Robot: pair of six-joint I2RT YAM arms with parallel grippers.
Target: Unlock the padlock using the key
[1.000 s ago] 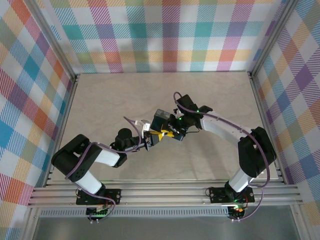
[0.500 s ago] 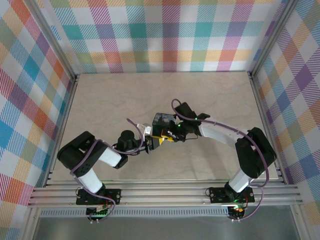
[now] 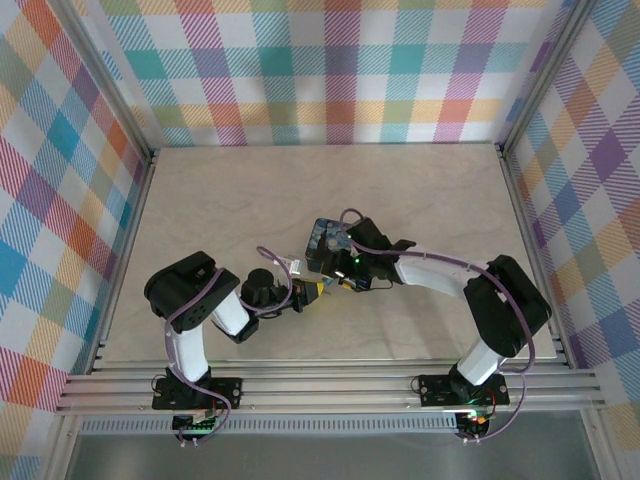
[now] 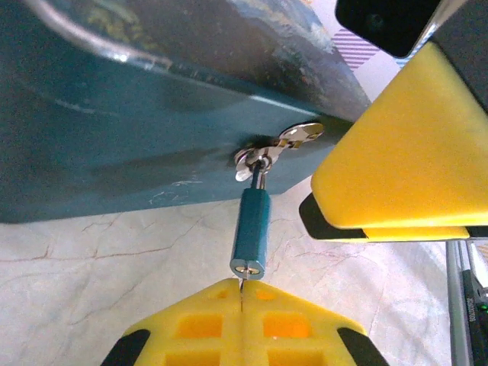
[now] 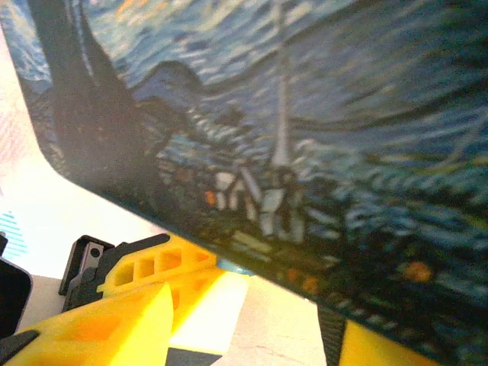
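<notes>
Bluish slim metal padlock (image 4: pixel 251 232), thin key (image 4: pixel 241 284), glossy tin box (image 4: pixel 114 130)

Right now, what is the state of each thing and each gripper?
tin box: lid shut.
padlock: shackle closed, hanging from the tin box latch.
left gripper: shut on the key.
key: tip at the padlock's keyhole.
right gripper: open, at the tin box.

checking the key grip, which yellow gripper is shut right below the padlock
The left gripper: its fingers pinch the key just under the padlock; the right gripper sits beside it.
</notes>
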